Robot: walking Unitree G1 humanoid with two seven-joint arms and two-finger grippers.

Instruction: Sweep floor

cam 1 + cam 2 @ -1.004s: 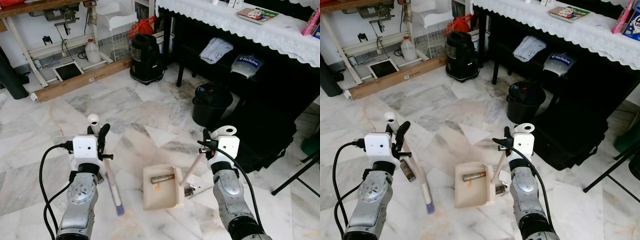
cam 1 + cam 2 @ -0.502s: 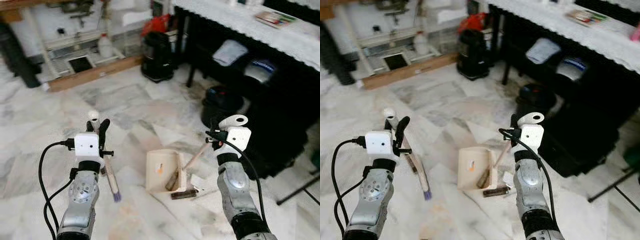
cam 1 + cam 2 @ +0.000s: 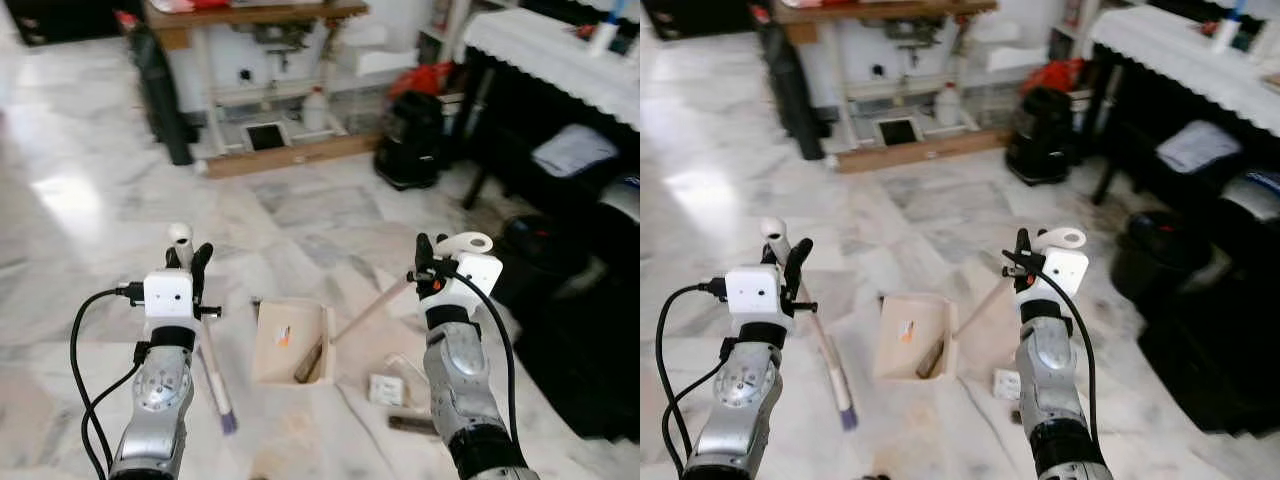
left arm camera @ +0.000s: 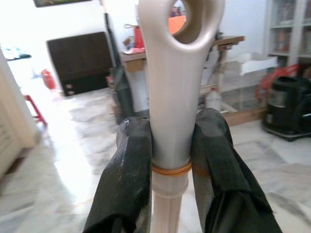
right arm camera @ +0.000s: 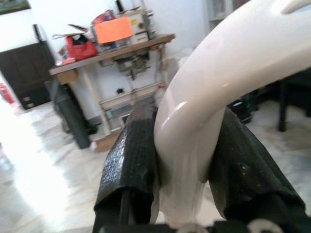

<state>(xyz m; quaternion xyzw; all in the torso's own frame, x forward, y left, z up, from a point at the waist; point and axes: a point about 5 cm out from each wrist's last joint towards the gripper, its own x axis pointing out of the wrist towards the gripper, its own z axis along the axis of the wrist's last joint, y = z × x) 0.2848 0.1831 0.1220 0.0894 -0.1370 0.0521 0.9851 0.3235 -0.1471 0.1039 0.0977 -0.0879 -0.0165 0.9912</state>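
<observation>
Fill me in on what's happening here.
The robot is sweeping a marble floor. Its left pincer is shut on the handle of a small broom whose bristles point down at the floor. Its right pincer is shut on the long handle of a beige dustpan resting on the floor between the arms. A brown cylinder and a small orange-marked scrap lie in the pan. A small packet and another dark item lie on the floor beside it, unswept.

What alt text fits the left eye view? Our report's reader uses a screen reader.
Two silver robot arms reach over a marble floor: the left pincer grips a broom handle, and the right pincer grips the long handle of a cream dustpan on the floor between them. A small white packet lies beside it.
</observation>
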